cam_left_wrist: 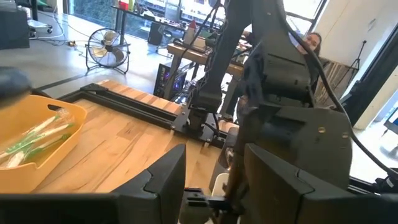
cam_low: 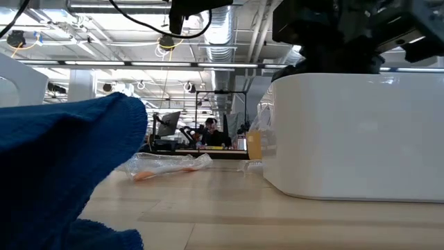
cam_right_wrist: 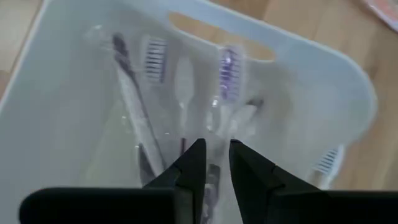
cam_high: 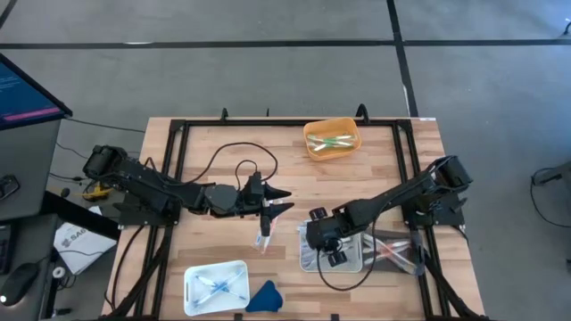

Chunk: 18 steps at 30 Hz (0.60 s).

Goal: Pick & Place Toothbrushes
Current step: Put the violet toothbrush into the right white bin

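Wooden table (cam_high: 357, 192) is being worked by both arms, black rails framing it.

Left arm is being held out over mid-table; left gripper (cam_high: 278, 201) is hovering above bare wood, fingers (cam_left_wrist: 163, 180) partly open, nothing between them. One toothbrush (cam_high: 265, 234) is lying loose on the wood just below that gripper.

Right arm is being reached in from the right edge; right gripper (cam_high: 335, 258) is being held down inside the clear bin (cam_high: 307, 259) at front centre-right. Its fingers (cam_right_wrist: 193, 163) are set narrow, a slim gap showing; whether a brush is pinched cannot be told. Several toothbrushes (cam_right_wrist: 186, 99) are lying in that bin, heads toward the handle slot.

More are sitting elsewhere: green ones in the orange bin (cam_high: 332, 140) at the far edge, blue ones in the white tray (cam_high: 215, 287) at front left, wrapped ones (cam_high: 393, 251) at right of the clear bin.

Blue cloth (cam_high: 265, 297) is lying beside the white tray.
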Motion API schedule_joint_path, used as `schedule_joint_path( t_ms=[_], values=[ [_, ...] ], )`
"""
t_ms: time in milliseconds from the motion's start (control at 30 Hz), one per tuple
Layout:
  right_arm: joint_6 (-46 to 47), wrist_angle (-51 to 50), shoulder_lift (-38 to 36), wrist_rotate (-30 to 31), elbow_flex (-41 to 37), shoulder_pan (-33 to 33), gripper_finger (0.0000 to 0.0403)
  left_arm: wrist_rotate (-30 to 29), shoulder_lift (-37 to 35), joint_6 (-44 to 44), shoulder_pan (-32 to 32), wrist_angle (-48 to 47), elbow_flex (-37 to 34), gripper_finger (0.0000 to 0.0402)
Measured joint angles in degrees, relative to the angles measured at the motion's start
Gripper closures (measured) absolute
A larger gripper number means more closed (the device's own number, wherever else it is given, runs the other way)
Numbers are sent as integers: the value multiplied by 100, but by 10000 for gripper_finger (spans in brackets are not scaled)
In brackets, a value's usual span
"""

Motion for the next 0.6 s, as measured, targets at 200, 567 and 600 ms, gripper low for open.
schedule_joint_path(
  t_ms=[200, 567, 600],
  values=[
    [113, -13, -29, 0, 0, 36, 337, 0, 0, 0, 0, 50, 0, 245],
    [180, -330, 10, -26, 0, 294, 337, 0, 0, -15, -2, 112, 0, 245],
    [177, -357, 10, -74, 0, 322, 337, 0, 0, -15, -2, 112, 0, 245]
  ],
)
